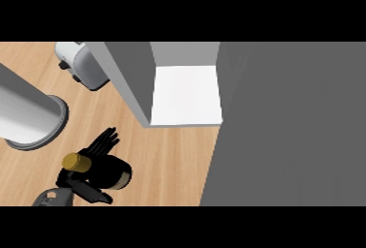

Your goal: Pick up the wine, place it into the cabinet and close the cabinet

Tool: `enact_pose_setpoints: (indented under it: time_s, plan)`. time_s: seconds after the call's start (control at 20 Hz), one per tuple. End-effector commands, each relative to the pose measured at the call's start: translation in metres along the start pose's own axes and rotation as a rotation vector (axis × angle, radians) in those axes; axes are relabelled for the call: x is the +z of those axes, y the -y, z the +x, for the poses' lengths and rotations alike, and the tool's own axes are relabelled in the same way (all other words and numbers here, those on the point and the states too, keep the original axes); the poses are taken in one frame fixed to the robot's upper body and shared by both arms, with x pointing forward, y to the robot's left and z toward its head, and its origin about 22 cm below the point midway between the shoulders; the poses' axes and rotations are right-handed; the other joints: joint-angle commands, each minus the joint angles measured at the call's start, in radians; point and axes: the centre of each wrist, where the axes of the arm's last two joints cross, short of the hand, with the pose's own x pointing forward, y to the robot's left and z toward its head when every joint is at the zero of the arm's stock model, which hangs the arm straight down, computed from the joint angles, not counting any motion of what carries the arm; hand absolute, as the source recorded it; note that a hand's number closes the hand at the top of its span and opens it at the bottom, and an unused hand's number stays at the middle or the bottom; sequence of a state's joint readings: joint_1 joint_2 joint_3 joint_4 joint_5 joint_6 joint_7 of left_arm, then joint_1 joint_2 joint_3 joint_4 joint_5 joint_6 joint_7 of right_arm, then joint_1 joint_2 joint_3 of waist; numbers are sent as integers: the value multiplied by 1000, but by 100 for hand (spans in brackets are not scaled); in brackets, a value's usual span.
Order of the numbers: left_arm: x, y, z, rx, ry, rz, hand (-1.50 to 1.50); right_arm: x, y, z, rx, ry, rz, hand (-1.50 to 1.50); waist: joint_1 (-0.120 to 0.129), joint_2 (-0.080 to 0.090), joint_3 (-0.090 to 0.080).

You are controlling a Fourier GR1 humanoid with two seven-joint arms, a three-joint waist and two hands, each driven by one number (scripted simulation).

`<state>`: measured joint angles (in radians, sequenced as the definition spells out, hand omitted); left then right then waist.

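Left black hand (91,167) at lower left of light wooden table (164,160), fingers and thumb open around dark wine bottle with gold cap (107,172). Bottle upright between open fingers and thumb, near front of open grey cabinet with white interior shelf (187,94). Grey cabinet door (286,126) fills right side. White cylindrical canister (25,116) at left; white toaster-like appliance (82,63) top left. Right hand not visible.

Bare counter (172,160) lies open before the cabinet (184,94) opening.

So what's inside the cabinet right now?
Only a bare white shelf shows inside the open cabinet. Its deeper parts are hidden by its walls. The wine bottle is outside, between the open fingers and thumb of the left robot hand, on the counter.
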<state>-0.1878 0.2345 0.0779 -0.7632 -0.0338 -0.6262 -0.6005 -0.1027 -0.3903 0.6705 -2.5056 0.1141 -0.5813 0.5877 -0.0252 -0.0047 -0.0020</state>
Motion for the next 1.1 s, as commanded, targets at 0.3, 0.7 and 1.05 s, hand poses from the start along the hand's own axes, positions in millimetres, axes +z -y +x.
enact_pose_setpoints:
  time_s: [0.3,0.7,1.05]
  plan:
    - [-18,4,2,83,130,-65,150,26,7,29,-10,81,-25,-150,6,1,1]
    - [-8,16,-6,-6,222,-16,150,31,13,38,0,78,-21,-150,9,-1,0]
    - [1,21,-12,-18,250,327,150,33,10,39,-23,79,-16,-150,13,-3,0]
